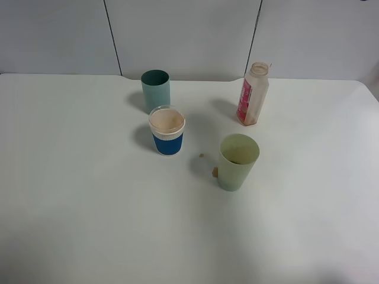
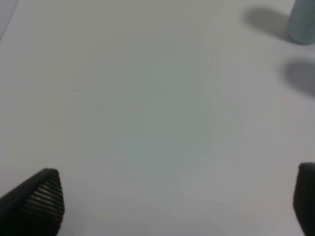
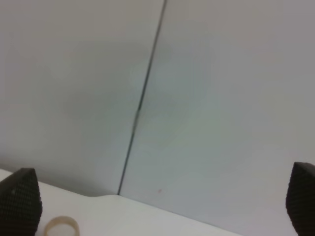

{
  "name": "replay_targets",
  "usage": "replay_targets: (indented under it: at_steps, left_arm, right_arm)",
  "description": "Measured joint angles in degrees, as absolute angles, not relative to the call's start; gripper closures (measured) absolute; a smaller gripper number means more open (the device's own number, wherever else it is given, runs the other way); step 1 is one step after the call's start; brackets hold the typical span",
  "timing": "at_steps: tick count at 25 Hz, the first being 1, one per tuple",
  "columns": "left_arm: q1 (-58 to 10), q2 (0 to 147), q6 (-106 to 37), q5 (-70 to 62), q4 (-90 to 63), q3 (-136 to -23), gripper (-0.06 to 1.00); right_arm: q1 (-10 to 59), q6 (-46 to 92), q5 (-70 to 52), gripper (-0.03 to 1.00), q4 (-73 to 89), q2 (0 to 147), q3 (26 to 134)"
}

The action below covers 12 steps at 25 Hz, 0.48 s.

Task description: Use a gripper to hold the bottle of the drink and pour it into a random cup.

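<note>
The bottle (image 1: pixel 253 94) stands upright and uncapped at the back right of the table, whitish with a pink label and a brownish tint inside. The pale yellow-green cup (image 1: pixel 238 161) stands upright in front of it, a dark trace low inside. Neither arm shows in the exterior high view. My left gripper (image 2: pixel 177 196) is open over bare table, holding nothing. My right gripper (image 3: pixel 161 201) is open, empty and faces the wall; the bottle's open mouth (image 3: pixel 61 227) shows just below one fingertip.
A teal cup (image 1: pixel 156 90) stands at the back centre; its side shows in the left wrist view (image 2: pixel 301 24). A blue-sleeved clear cup (image 1: pixel 167 131) with pale brown drink stands in front of it. Small brown drops (image 1: pixel 201 155) lie beside the pale cup. A panelled wall (image 1: pixel 189 35) backs the white table (image 1: pixel 89 207).
</note>
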<state>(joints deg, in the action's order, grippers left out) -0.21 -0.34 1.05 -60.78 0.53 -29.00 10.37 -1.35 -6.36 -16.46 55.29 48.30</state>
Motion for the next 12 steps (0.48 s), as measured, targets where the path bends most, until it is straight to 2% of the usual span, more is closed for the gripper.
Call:
replay_targets:
  at_steps: [12]
  left_arm:
    - [-0.21, -0.34, 1.05, -60.78, 0.53, -29.00, 0.02]
  right_arm:
    - [9.86, -1.35, -33.25, -0.03, -16.46, 30.28, 48.30]
